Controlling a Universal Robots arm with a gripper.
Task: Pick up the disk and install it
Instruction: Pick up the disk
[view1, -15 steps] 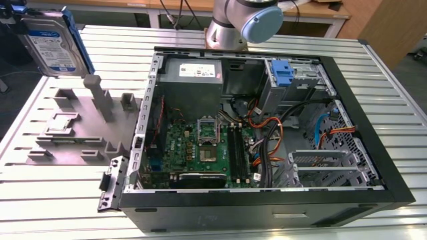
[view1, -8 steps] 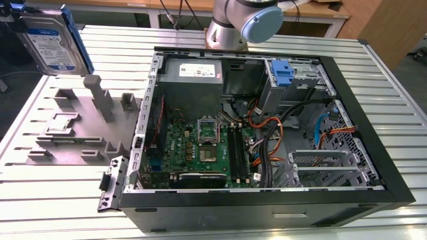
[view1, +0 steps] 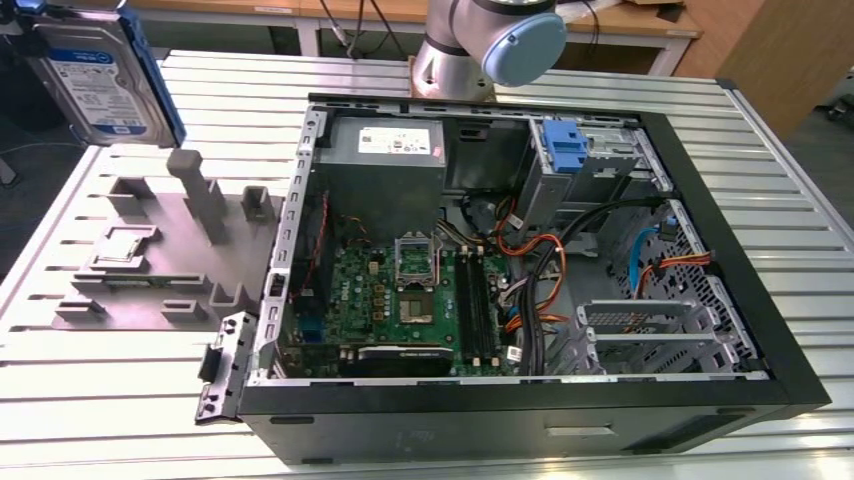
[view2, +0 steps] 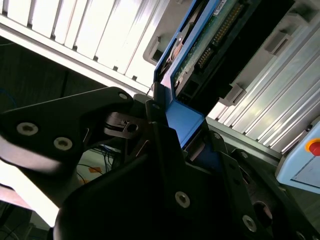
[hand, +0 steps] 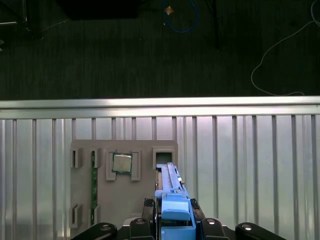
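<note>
The disk (view1: 96, 78) hangs on edge in the air at the exterior view's far left, above the grey fixture tray (view1: 147, 250), its white-and-blue label facing the camera and blue rails along its sides. In the first wrist view the disk (hand: 172, 192) is seen edge-on with its blue rail toward the lens, and my gripper (hand: 175, 216) is shut on it from both sides. In the second wrist view the disk (view2: 210, 40) shows its green circuit-board underside, and the black fingers (view2: 160, 125) of my gripper (view2: 182, 132) clamp its blue end.
An open computer case (view1: 747, 330) lies on the slatted metal table (view1: 801, 200), with a motherboard (view1: 400, 300), power supply (view1: 387, 150) and a drive cage with a blue bracket (view1: 567, 150). The arm's base (view1: 487, 40) stands behind it. The tray (hand: 140, 200) holds a processor (hand: 121, 163).
</note>
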